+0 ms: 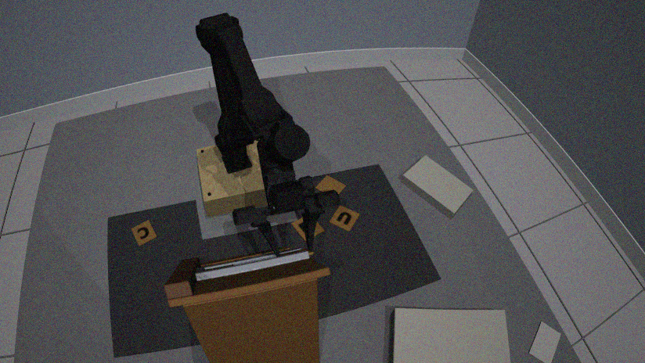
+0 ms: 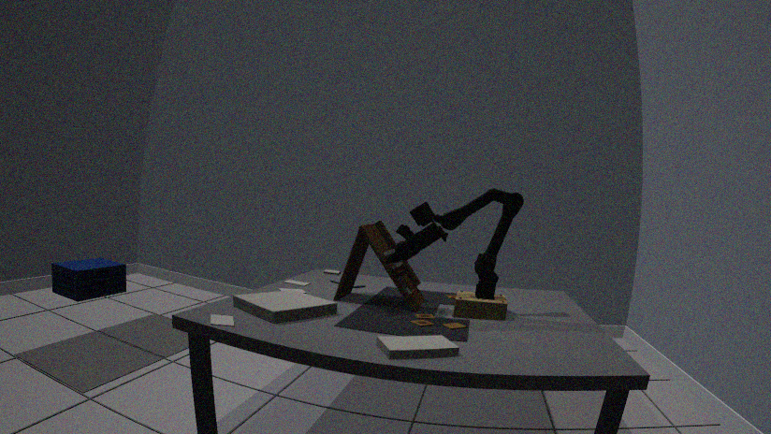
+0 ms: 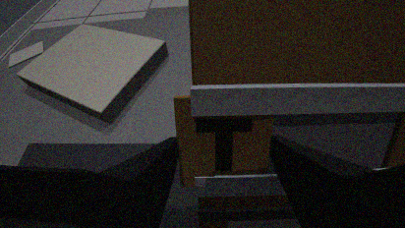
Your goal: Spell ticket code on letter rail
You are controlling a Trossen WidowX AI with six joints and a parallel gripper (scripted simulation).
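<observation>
"Feeding the T tile (image 3: 223, 147) into the rail (image 1: 252, 266) (image 3: 305, 100) appears under way: the tool (image 1: 293, 253) (image 2: 389, 258) (image 3: 223, 143) grips it at the open end."

"And next?"

"Probably sliding it inward, level, then releasing."

"The pose?"

"Arm (image 1: 239, 76) (image 2: 504, 231) arched, wrist sloping down toward the board (image 1: 261, 315) (image 2: 391, 245) (image 3: 300, 39)."

In the top view, we see the gripper (image 1: 293, 253) (image 2: 389, 258) (image 3: 223, 143) cover part of the tile behind its finger, and the board (image 1: 257, 320) (image 2: 353, 264) (image 3: 300, 41) runs off the bottom edge. The wrist view cuts the board off too, and the rail's strip (image 1: 252, 266) (image 3: 300, 100) hides the top of the T tile (image 3: 251, 152).
</observation>
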